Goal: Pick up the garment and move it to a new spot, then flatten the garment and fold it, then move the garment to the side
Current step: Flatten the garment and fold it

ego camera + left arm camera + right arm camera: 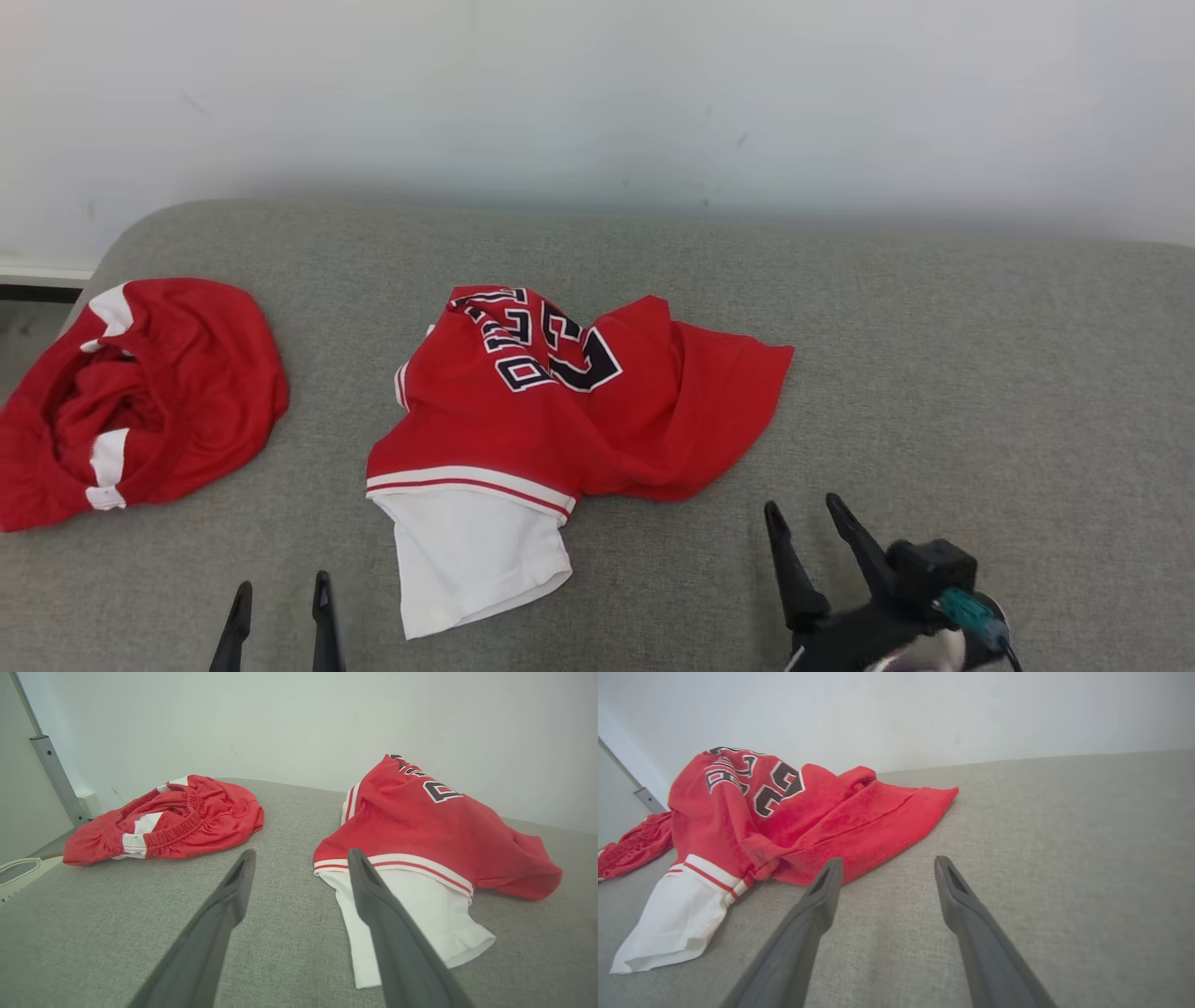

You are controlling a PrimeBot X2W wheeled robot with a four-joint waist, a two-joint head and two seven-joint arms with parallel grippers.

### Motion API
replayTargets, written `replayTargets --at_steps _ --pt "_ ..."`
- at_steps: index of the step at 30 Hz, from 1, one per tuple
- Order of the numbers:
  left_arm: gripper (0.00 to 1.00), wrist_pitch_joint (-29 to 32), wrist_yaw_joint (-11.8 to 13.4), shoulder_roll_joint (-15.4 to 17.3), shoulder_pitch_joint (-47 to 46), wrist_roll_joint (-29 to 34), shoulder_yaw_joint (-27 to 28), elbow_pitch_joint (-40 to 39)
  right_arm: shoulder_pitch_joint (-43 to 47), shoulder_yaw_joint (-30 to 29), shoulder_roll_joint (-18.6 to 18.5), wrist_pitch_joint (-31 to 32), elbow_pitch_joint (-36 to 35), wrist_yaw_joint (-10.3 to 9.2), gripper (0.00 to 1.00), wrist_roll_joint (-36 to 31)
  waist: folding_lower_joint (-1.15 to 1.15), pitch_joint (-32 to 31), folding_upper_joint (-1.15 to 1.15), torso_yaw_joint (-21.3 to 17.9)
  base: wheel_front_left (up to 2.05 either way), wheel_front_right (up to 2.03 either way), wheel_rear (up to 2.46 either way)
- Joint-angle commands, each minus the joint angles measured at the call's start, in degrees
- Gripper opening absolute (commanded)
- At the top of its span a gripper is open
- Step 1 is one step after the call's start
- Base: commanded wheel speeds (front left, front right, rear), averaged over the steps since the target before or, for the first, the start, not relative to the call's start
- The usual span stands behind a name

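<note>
Garment (pixel 523 420) lies ahead between left hand (pixel 283 581) and right hand (pixel 801 502), untouched.

The left gripper (pixel 300 855) hangs, jaws apart and empty, above the grey bench (pixel 93 933); red shorts (pixel 187 816) lie left, a crumpled jersey (pixel 411 821) right.

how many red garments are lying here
2. A crumpled red jersey lies in the middle, and the bunched red shorts lie apart from it, toward the robot's left. The folds could hide something smaller.
</note>
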Motion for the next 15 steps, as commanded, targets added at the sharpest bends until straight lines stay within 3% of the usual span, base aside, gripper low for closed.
replayTargets --at_steps 1,7,15 --pt "1.00 -0.18 0.29 -0.04 -0.78 -0.55 -0.17 0.30 -1.21 0.61 -0.06 -0.10 1.03 0.20 1.00 0.45 0.01 0.18 0.00 0.97 0.00 0.00 0.00" --pt "1.00 -0.18 0.89 -0.07 -1.70 -1.81 -2.64 0.67 -12.00 5.08 -0.08 -0.10 11.15 0.21 1.00 5.49 0.01 1.50 0.00 4.15 0.00 0.00 0.00" --pt "1.00 -0.18 1.26 -0.04 -4.06 -3.57 -6.99 2.16 -21.39 5.59 -0.08 -0.11 25.48 0.21 1.00 8.43 0.01 3.78 0.00 9.49 0.00 0.00 0.00"
